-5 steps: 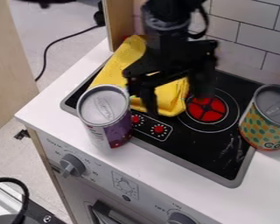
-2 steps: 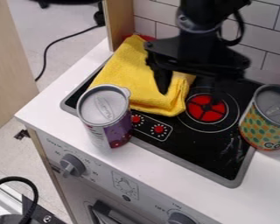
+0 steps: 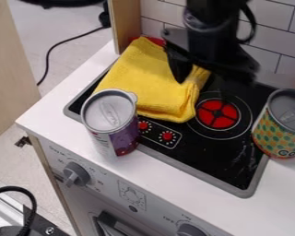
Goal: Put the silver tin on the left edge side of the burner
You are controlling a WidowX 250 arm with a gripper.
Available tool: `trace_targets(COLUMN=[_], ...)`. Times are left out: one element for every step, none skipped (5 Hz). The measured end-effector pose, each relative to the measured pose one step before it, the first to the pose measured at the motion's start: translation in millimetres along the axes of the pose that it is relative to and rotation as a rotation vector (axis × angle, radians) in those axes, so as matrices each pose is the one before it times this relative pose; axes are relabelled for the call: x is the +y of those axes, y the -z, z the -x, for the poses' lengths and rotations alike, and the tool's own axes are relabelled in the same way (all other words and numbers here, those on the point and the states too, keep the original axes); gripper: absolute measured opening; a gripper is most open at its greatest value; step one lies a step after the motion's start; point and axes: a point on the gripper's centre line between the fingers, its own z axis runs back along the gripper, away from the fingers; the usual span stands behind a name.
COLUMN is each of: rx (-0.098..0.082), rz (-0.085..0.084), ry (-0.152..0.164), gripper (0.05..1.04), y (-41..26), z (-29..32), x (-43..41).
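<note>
Above the back of the black burner top (image 3: 202, 150), the gripper (image 3: 213, 76) stands open, its fingers wide apart with nothing seen between them. Its left finger is over the right part of the yellow cloth; contact cannot be told. A tin with a silver lid and purple-and-white sides (image 3: 110, 120) stands upright at the burner top's front left, partly over its edge. Another grey-lidded tin, with a green-and-orange pattern (image 3: 281, 123), stands at the right edge. Both tins are apart from the gripper.
The yellow cloth (image 3: 147, 85) lies folded over the burner top's back left, behind the purple tin. A red ring (image 3: 217, 113) marks the right side. Behind are a tiled wall (image 3: 270, 34) and a wooden post (image 3: 125, 23).
The gripper has moved right and toward the back, away from the purple tin. The cloth's right end sits a little differently near the left finger. Both tins have stayed put.
</note>
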Motion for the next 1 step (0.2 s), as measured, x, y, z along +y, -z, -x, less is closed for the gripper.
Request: trace_targets(rx=[-0.0537], rz=[-0.0423], ry=[-0.0120], gripper=[0.997], y=[13.65], z=[-12.42], x=[17.16])
